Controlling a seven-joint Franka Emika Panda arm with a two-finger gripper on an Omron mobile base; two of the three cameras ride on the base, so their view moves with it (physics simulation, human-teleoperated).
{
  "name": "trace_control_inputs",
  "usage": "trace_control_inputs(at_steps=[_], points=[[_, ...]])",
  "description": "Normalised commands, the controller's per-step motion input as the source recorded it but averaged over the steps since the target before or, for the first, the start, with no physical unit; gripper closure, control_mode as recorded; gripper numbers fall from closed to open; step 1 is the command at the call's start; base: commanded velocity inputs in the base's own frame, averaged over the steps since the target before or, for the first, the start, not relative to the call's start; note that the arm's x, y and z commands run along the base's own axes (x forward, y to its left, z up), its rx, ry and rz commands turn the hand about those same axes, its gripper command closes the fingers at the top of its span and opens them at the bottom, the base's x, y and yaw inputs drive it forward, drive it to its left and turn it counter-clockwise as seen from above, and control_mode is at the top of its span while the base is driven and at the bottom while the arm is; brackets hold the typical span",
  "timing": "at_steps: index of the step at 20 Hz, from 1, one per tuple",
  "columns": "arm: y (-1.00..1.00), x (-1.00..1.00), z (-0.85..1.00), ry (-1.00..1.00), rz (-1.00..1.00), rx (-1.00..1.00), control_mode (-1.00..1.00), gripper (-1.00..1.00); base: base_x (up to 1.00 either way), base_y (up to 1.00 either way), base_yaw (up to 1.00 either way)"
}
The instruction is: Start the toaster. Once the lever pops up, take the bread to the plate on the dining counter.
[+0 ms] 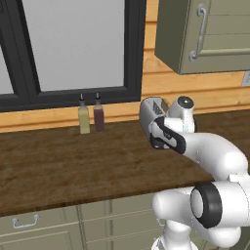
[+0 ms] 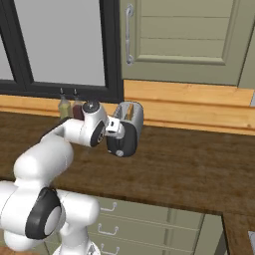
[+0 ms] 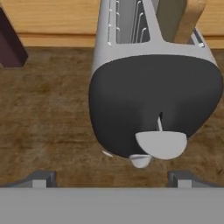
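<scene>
The silver-grey toaster stands on the dark wood worktop, with its dark end panel facing my hand. A pale lever knob sits low on that panel, above a smaller pale knob. The light-brown bread stands in the right-hand slot. My gripper is open just in front of the panel, its fingertips wide apart with nothing between them. From the base, the toaster shows behind the hand. The plate and the dining counter are out of view.
Two slim bottles, one pale and one dark, stand left of the toaster against the wall under a dark-framed window. A pale green wall cabinet hangs above. Drawers run below the worktop edge.
</scene>
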Motion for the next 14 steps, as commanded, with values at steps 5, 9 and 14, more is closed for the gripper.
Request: trace_control_inputs(at_steps=[5,9,14], points=[[0.00,0.15,-0.31,0.00,0.01,0.00,-1.00,-1.00,0.00,0.00,0.00],[0.00,0.04,-0.42,-0.01,0.02,-0.01,-1.00,-1.00,0.00,0.00,0.00],[0.00,0.06,-0.30,-0.07,0.02,-0.01,-1.00,-1.00,0.00,0.00,0.00]])
